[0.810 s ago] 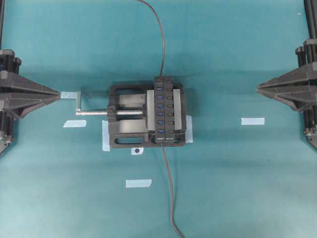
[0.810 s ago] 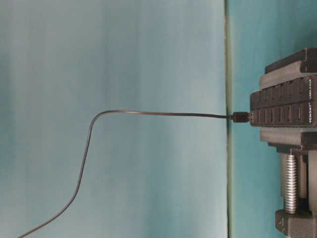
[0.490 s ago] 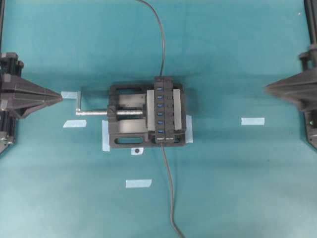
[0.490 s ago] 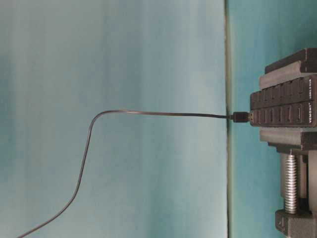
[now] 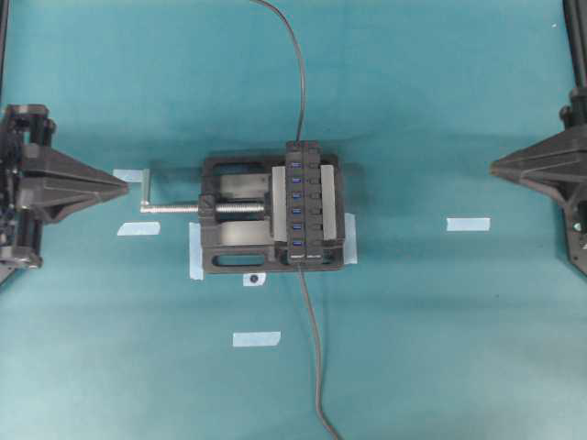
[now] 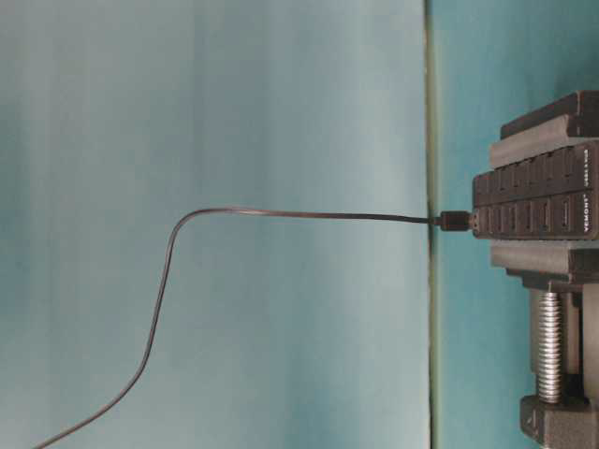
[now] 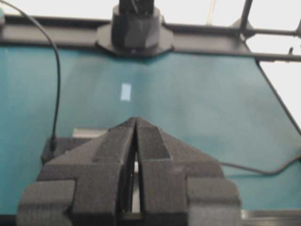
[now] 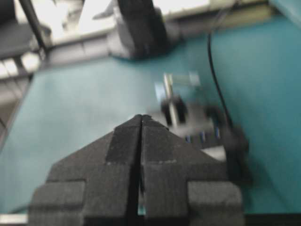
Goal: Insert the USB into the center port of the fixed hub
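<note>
Lying loose below the hub [image 5: 304, 202], the USB [image 5: 318, 385] cable was unheld while both grippers, left [image 5: 121, 186] and right [image 5: 495, 166], sat pinched together and empty, so a hasty grab could skew the plug.

The right tool [image 8: 141, 123] fills the lower half of the right wrist-mounted view. Its two black foam-faced fingers [image 8: 117, 150] are pressed together along a thin vertical seam, and nothing is held between them. Beyond the tip, the teal tabletop [image 8: 80, 108] is seen. The vise [image 8: 176, 110] is shown blurred at centre right, with its silver screw [image 8: 170, 101] pointing away. The fixed hub [image 8: 207, 136] is seen just to the right of the tip, with a few small blue ports visible. A thin dark cable [image 8: 214, 70] is routed from the hub's far end toward the upper edge. The base of the opposite arm [image 8: 138, 28] is seen at the far edge.
</note>
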